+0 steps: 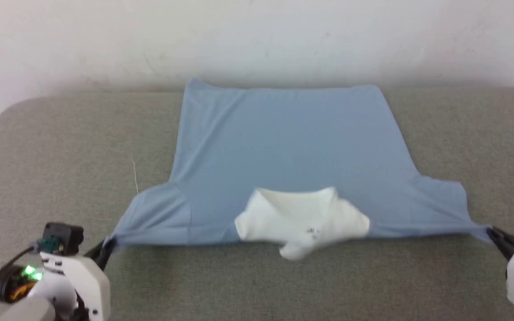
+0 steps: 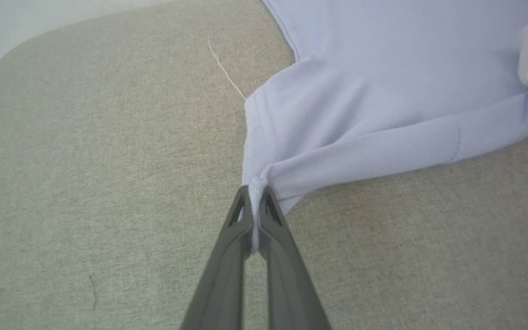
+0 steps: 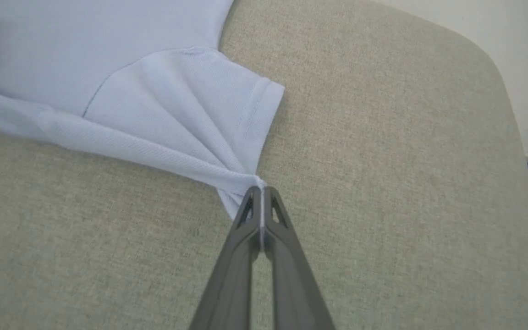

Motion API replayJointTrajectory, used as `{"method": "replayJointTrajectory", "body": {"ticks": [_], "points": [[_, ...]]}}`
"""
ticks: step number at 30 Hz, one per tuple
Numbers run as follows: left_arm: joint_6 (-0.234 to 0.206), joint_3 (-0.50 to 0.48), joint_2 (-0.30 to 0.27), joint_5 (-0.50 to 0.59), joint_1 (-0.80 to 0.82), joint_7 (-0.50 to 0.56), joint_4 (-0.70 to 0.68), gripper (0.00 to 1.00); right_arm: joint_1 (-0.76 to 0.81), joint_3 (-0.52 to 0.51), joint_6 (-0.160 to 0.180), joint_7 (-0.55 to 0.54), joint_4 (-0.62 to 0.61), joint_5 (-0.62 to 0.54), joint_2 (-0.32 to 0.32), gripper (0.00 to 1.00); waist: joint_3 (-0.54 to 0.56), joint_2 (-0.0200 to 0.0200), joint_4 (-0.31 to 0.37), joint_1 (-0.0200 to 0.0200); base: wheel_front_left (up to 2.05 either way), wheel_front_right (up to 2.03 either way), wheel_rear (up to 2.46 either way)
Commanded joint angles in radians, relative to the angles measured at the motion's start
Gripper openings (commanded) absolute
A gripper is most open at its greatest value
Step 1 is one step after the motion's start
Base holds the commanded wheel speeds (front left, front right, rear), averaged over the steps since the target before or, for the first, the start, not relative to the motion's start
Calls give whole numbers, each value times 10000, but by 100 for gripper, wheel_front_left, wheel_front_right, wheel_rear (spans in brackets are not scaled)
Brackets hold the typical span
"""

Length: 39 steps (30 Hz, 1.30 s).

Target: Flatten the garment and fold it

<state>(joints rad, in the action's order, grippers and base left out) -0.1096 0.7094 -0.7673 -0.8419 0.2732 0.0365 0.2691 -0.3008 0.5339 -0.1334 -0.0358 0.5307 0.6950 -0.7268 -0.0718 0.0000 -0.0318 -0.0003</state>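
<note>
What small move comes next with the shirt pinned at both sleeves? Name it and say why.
Probably lower both sleeve tips and let go. The shirt lies spread nearly flat on the grey surface, near edge taut; the shut left jaws and right jaws gather the left sleeve and right sleeve into pleats.

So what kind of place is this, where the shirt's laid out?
Likely an indoor workroom or lab: a grey fabric-covered table with rounded corners before a plain white wall, a light blue polo shirt spread on it.
</note>
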Motion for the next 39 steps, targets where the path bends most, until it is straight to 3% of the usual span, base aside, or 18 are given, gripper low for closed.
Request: {"method": "replayJointTrajectory", "body": {"ticks": [1,8,15,22,23,24,39], "points": [[-270,-82,-234,-138,-385,92,-160,0,367,-224,27,-104,32,-101,-125,0,459,0,-185,3,0,0,0],[-914,-112,-671,-676,-1752,353,-1220,0,1917,-1069,27,-989,-734,51,-97,0,966,0,-187,3,0,0,0],[-1436,-100,-1007,-1212,-3014,523,-2164,0,3684,-1841,27,-2860,-2171,264,-504,0,1223,0,-207,3,0,0,0],[-1660,131,-758,-1271,-3277,674,-2895,0,4828,-2729,27,-4037,-2921,-154,-305,0,1111,0,-303,3,0,0,0],[-1650,180,-679,-1257,-3237,705,-2956,0,4821,-2877,27,-4075,-3006,-252,-247,22,1050,0,-324,3,0,0,0],[-1644,214,-598,-1242,-3180,727,-3016,0,4784,-3044,27,-4119,-3074,-336,-174,100,981,0,-354,3,0,0,0],[-2144,407,-9,-658,-2071,1176,-5005,0,2056,-4815,27,-6043,-5114,-107,591,100,-1053,0,-1573,3,0,0,0]]}}
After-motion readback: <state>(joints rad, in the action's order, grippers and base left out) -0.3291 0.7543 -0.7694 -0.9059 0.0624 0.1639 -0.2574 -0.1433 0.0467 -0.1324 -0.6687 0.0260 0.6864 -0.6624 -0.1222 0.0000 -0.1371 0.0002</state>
